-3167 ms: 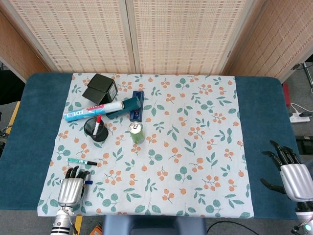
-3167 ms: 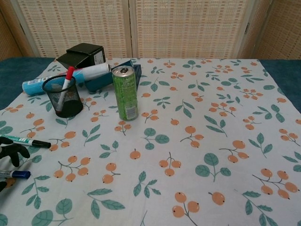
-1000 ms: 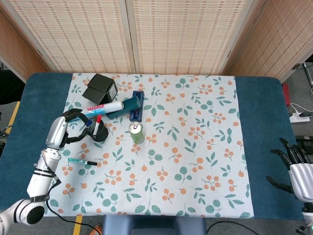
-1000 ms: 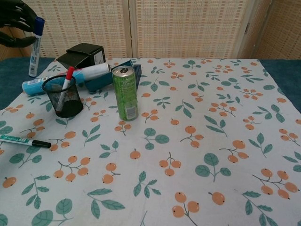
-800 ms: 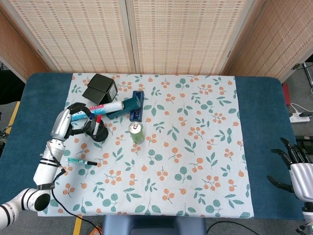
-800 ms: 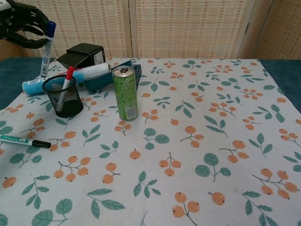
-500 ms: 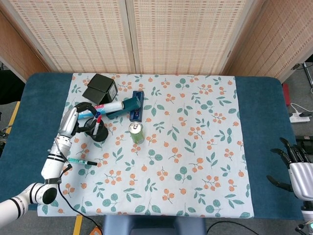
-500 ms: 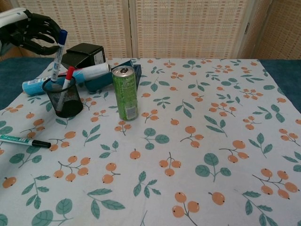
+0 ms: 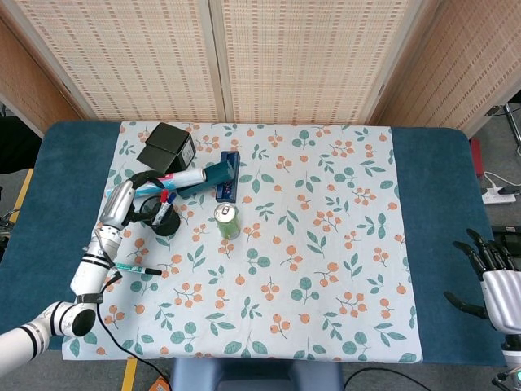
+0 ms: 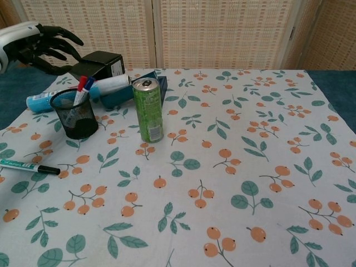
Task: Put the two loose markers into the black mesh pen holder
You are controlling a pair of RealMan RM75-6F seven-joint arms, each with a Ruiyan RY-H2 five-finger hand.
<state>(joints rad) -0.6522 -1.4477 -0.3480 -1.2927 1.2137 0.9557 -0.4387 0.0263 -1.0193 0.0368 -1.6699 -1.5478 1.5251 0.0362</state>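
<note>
The black mesh pen holder point(image 10: 74, 115) point(image 9: 160, 215) stands on the floral cloth at the left, holding a red-capped marker point(image 10: 81, 83) and a blue-capped marker point(image 10: 89, 82) side by side. A green marker with a black cap point(image 10: 28, 166) point(image 9: 135, 268) lies flat on the cloth in front of the holder. My left hand point(image 10: 40, 45) point(image 9: 130, 199) hovers above and to the left of the holder, fingers spread, holding nothing. My right hand point(image 9: 495, 277) rests open off the cloth at the far right.
A green drink can point(image 10: 148, 109) stands right of the holder. Behind the holder lie a light blue and white tube point(image 10: 72, 92), a dark blue object point(image 10: 133, 86) and a black box point(image 10: 99, 64). Blue tabletop point(image 9: 435, 204) borders the cloth.
My left hand carried the blue-capped marker from the near edge up over the holder and let it go. The marker now stands in the holder beside the red one, and the fingers have spread.
</note>
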